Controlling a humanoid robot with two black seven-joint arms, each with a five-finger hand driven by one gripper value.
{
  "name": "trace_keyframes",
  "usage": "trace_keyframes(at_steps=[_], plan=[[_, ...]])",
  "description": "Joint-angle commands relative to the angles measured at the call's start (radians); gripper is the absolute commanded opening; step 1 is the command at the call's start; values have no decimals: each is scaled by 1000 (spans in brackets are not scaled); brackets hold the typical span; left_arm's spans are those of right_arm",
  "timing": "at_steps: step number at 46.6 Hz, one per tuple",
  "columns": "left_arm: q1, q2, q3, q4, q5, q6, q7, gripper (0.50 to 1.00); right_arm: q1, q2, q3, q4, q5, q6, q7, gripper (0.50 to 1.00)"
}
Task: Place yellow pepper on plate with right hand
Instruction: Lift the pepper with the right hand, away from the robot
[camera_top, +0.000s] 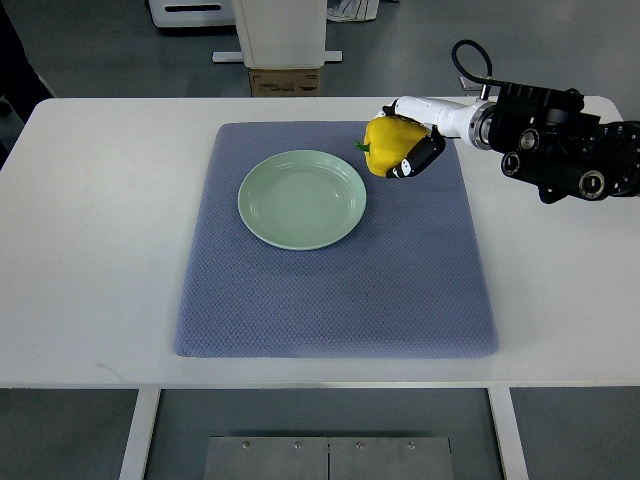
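The right hand (418, 140) is reaching in from the right edge, its fingers wrapping around the yellow pepper (388, 146). The pepper is sitting just beside the green plate (301, 199), off the plate's upper right rim, over the blue mat (335, 290) on the white bench (90, 250).

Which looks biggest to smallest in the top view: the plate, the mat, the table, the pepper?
1. Table
2. Mat
3. Plate
4. Pepper, held in the right hand beside the plate's rim; possibly lifted nearer the camera, but clearly smallest anyway.
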Motion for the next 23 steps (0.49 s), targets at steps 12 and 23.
trace_keyframes(at_steps=[12, 23], plan=[[0, 0, 0, 0, 1, 0, 1, 1000, 10, 31, 0, -12, 0, 0, -1, 500], [0, 0, 0, 0, 0, 0, -1, 1000, 10, 44, 1, -12, 0, 0, -1, 500]])
